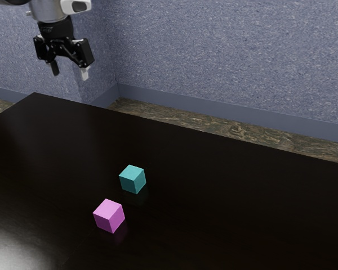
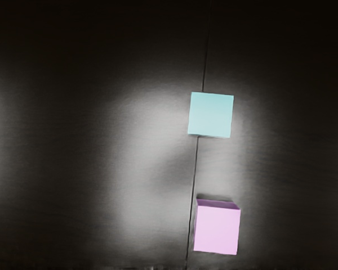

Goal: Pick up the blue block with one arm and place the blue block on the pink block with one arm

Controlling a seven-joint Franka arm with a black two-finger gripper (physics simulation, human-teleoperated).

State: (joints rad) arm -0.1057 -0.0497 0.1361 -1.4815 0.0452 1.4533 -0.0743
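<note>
A blue block [image 1: 132,179] rests on the black table [image 1: 225,185], near its middle. The pink block [image 1: 109,215] sits a short way in front of it, closer to the table's front edge, and the two do not touch. My gripper [image 1: 69,71] hangs open high above the table's far corner at the exterior view's upper left, far from both blocks, with nothing between its fingers. From the wrist view I look straight down on the blue block [image 2: 210,115] and the pink block [image 2: 216,226], apart from each other along a thin seam in the tabletop.
The black table's far edge runs diagonally from the exterior view's left toward its right. Beyond it lie a mottled floor [image 1: 225,126] and a blue-grey wall [image 1: 225,50]. A bright glare [image 1: 11,250] lies on the table's near left corner.
</note>
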